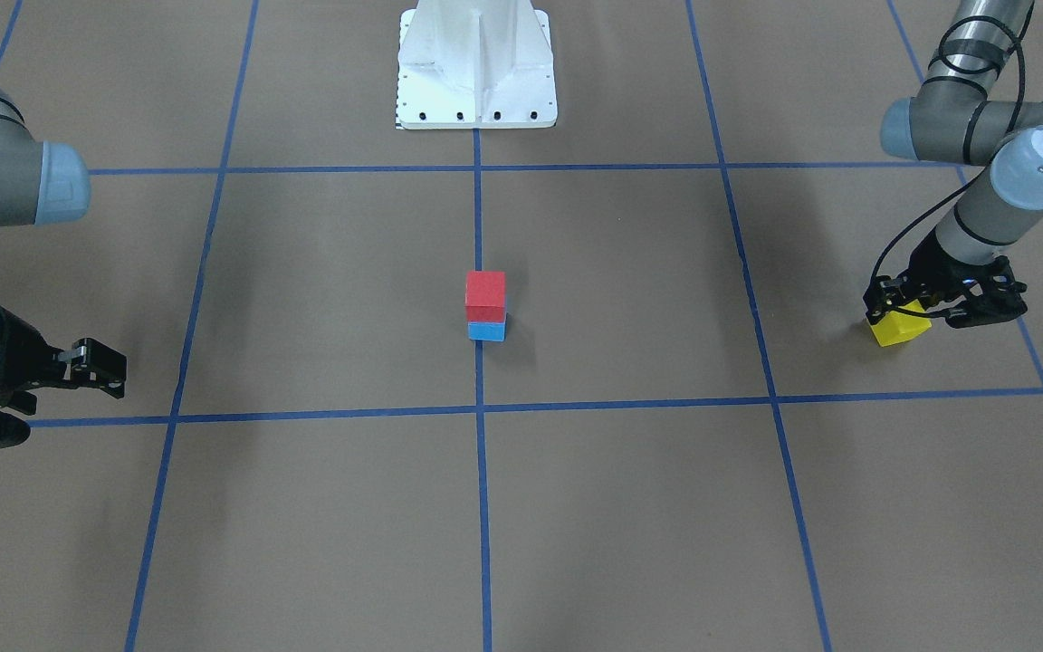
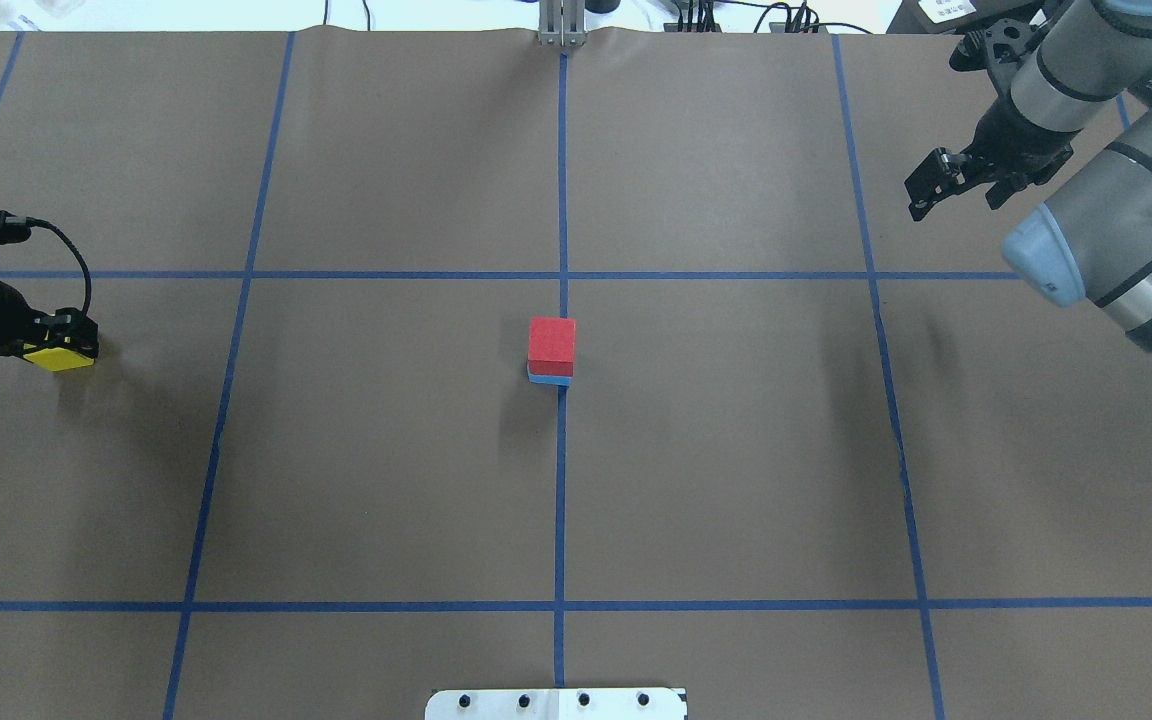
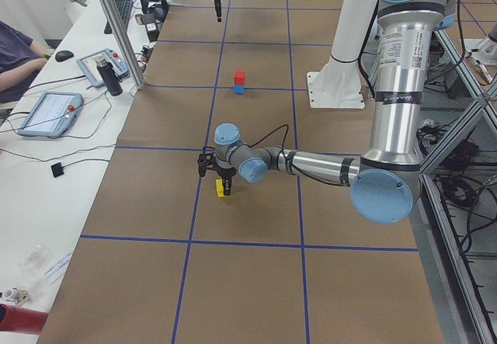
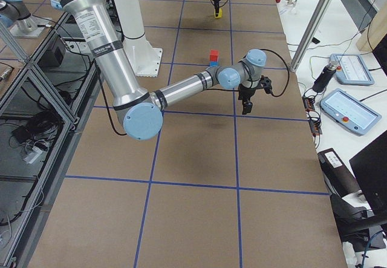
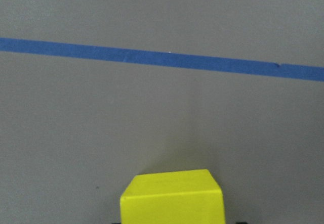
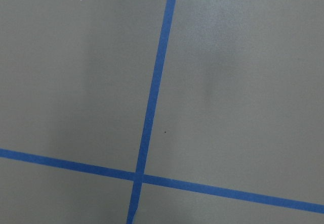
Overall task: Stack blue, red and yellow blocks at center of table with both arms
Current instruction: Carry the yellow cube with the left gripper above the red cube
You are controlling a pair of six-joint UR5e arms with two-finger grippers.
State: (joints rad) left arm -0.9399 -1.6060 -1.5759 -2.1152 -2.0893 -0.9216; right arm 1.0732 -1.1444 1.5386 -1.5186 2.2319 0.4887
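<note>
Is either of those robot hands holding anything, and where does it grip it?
The left hand is still closing around the yellow block, near its top, and doesn't grip it yet. The right hand holds nothing.

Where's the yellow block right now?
Overhead view, far left edge: the yellow block sits between the left gripper's open fingers, far from the red block stacked on the blue block at centre.

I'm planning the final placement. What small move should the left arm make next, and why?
Probably lift straight up a little. The left claw straddles the small matte yellow cube far off to the side, while the matte red cube already sits on the matte sky-blue cube at the centre. The grip is not shut yet, so let it close first.
</note>
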